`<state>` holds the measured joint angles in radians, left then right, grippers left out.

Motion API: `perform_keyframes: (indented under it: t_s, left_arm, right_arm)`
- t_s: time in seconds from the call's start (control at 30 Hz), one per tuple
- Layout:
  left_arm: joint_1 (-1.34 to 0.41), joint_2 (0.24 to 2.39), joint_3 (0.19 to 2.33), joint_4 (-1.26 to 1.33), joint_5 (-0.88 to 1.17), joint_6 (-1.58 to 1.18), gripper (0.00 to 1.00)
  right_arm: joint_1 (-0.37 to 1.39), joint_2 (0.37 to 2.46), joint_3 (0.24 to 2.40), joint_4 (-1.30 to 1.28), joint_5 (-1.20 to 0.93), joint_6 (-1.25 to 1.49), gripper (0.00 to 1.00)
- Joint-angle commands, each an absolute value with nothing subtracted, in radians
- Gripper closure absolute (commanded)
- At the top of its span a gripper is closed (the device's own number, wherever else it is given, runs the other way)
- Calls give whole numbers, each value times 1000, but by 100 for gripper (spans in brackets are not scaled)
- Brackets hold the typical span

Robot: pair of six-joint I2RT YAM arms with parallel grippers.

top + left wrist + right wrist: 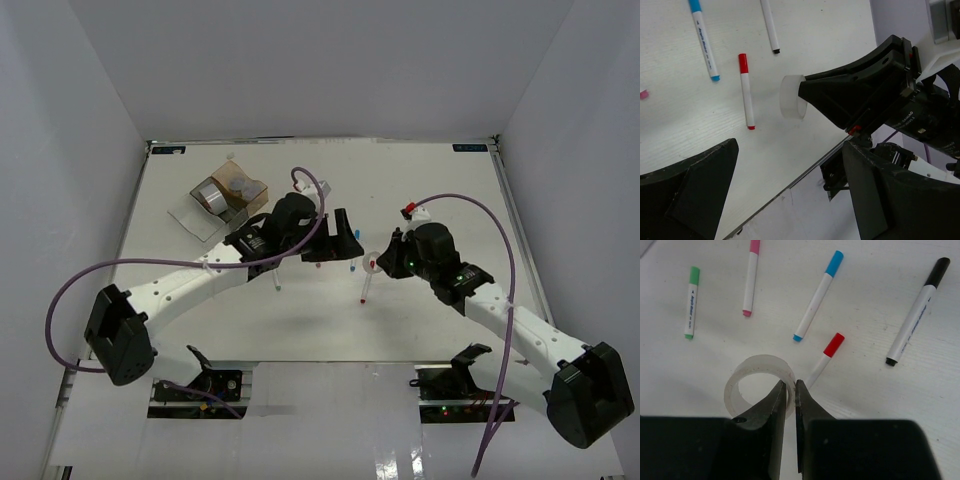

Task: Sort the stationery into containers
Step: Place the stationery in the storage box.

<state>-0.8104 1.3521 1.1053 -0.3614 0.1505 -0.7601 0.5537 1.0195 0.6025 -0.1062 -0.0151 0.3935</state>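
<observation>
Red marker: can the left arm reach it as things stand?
Probably yes. The left hand is open and the red marker lies flat with bare table along both sides. The right hand, shut on the clear tape roll, hangs close beside it, so clearance there looks tight.

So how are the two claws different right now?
The left gripper stands wide open; the right gripper is almost closed. The left gripper holds nothing; the right gripper pinches the wall of the clear tape roll. Both are black and two-fingered, and both are over the white table.
</observation>
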Motion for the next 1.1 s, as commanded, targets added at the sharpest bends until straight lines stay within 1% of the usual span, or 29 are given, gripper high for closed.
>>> perform_keyframes:
  t_s: [0.0,0.2,0.27,0.37,0.77,0.9,0.93,1.03,1.07]
  left_arm:
    - [-859,1410,1169,-324,69,-791,5]
    - [-923,1509,1207,-321,48,-813,10]
    - [-927,1525,1212,-321,48,-816,14]
    - [-931,1537,1212,-313,51,-824,19]
    - [-936,1580,1224,-250,63,-830,34]
    - [-937,1589,1233,-238,63,-827,46]
    - [-937,1589,1233,-233,61,-825,51]
    - [-937,1598,1233,-235,67,-824,61]
    - [-937,1598,1233,-235,67,-822,70]
  right_arm:
    - [574,993,646,-64,-35,423,91]
    - [580,963,632,-49,-37,439,91]
    - [581,959,629,-49,-35,442,90]
    - [578,947,615,-41,-43,449,90]
    - [580,919,577,-14,-61,469,89]
    - [580,916,571,-12,-63,472,88]
    - [580,913,568,-12,-64,474,88]
    - [580,907,560,4,-63,477,87]
    - [580,905,560,17,-63,476,85]
